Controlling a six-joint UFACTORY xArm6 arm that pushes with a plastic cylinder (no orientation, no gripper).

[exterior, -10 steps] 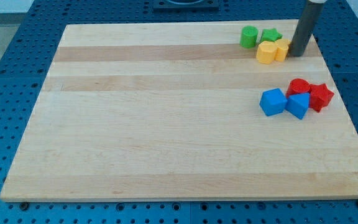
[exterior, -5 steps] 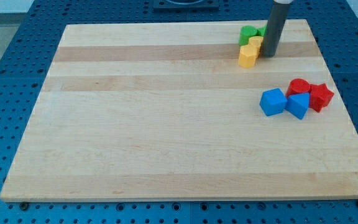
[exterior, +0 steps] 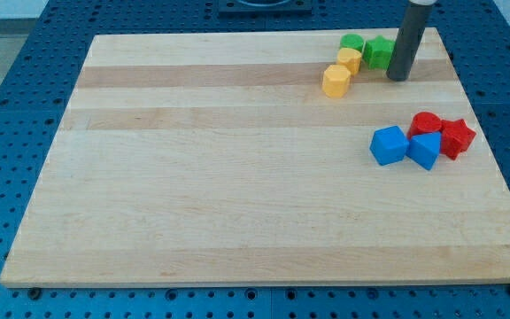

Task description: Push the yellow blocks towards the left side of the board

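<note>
**Two light yellow blocks, top right, waiting for a push from the right**

Our rod carries no jaws and grasps nothing; my tip (exterior: 399, 78) rests on the board beside the green block (exterior: 380, 51) near the view's top right, apart from both yellow pieces. The yellow blocks sit just left of it: one (exterior: 350, 60) tucked against a second green block (exterior: 353, 42), the other yellow block (exterior: 336, 80) a little lower and further left, touching or nearly touching its partner.

We judge them light, rigid and smooth-faced, likely to slide easily on the pale, varnished-looking wooden board (exterior: 237, 177) (and to spin if struck off-centre). There is nothing to grip, so contact belongs on their right faces, centred. Their outlines look faceted, though the exact shape is hard to tell. Blue blocks (exterior: 389, 145) and red blocks (exterior: 457, 136) cluster well below.
</note>
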